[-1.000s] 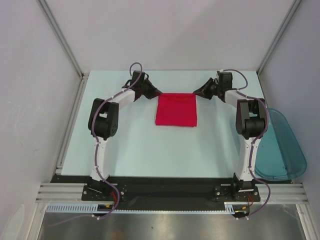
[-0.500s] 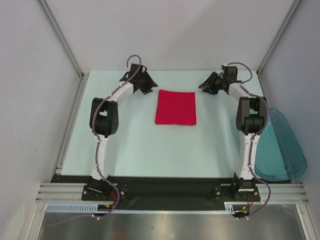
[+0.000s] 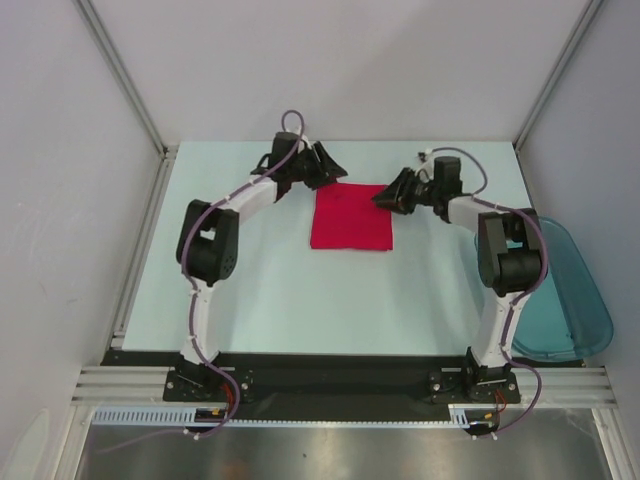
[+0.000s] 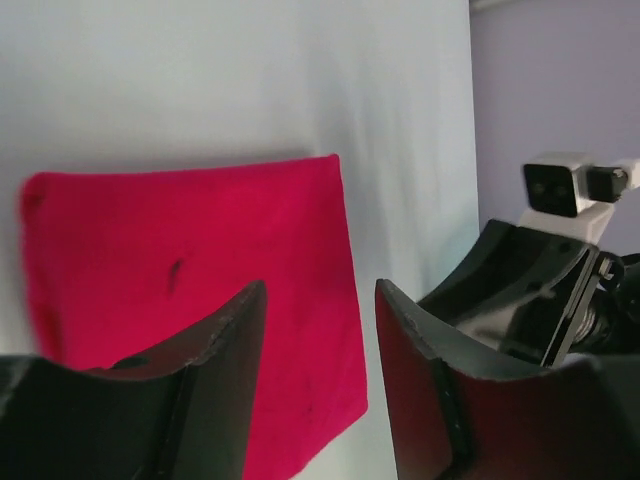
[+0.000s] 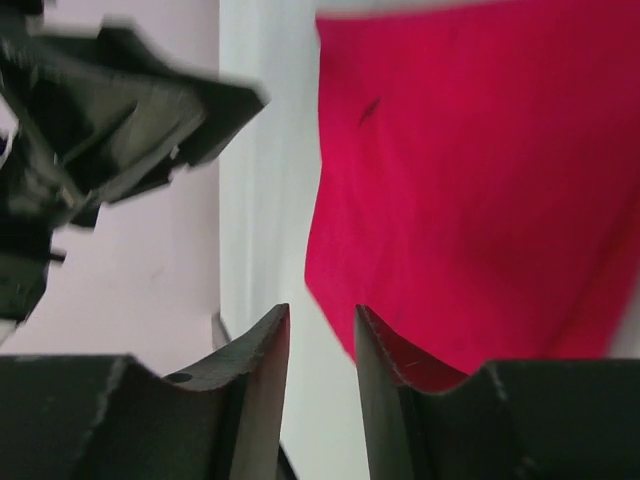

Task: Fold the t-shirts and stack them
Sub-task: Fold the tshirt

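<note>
Between my left gripper (image 3: 327,168) and right gripper (image 3: 386,197), both spread apart and empty, the folded red t-shirt (image 3: 350,218) lies flat on the pale table (image 3: 270,290); grey walls (image 3: 330,70) stand beyond.

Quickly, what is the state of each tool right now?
Left tool: open, holding nothing.
Right tool: slightly open, holding nothing.

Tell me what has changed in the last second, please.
Both grippers moved off the far corners of the shirt, drew outward, then came back inward: the left gripper now hangs open by the far left corner, the right gripper open at the far right edge. The shirt and the bin stayed put.
</note>
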`<state>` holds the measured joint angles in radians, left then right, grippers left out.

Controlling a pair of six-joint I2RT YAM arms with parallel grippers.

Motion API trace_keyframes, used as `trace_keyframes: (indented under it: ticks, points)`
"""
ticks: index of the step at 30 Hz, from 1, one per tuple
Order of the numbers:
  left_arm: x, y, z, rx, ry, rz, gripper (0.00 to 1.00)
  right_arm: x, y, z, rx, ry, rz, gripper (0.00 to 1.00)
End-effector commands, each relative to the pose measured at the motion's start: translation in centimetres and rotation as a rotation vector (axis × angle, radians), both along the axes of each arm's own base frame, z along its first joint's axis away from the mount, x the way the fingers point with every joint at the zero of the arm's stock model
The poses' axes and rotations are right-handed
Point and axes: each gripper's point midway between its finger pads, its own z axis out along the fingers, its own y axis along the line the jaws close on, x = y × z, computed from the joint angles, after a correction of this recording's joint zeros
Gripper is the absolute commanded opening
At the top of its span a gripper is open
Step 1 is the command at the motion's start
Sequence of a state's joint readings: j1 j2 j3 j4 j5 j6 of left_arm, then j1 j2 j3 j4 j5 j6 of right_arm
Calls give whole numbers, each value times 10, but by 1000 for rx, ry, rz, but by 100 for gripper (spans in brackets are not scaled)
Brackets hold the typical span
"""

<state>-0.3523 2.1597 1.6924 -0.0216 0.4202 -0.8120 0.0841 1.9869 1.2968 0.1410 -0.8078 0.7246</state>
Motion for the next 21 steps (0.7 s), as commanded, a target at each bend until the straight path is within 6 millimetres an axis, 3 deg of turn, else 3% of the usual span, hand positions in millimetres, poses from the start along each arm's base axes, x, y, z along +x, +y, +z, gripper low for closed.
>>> trace_keyframes:
  ticks: [1,4,5,6,9,10,13,15,19,21]
  points:
    - [3,-36,-11,-80,-40,-162,53,-28,38,-2,109,-24,150,37]
    - [20,-41,-38,-113,9,-166,53,-47,51,-32,100,30,205,27]
    - [29,-37,-37,-131,7,-155,52,-56,50,-44,96,59,212,26]
    - [34,-34,-58,-133,48,-139,52,-59,48,-52,90,72,206,26]
    - [53,-13,-73,-123,63,-92,52,-65,26,-73,89,103,159,25]
    - [56,-8,-86,-120,86,-85,52,-66,19,-77,89,113,146,25]
    - [70,12,-86,-111,97,-72,52,-60,-6,-83,57,119,99,25]
    - [67,15,-76,-128,104,-81,52,-56,-17,-78,43,105,81,25]
    - [40,14,-11,-114,1,-114,56,-48,-21,-51,20,52,63,25]
    - [28,18,10,-95,-38,-109,57,-42,-21,-38,24,30,40,26]
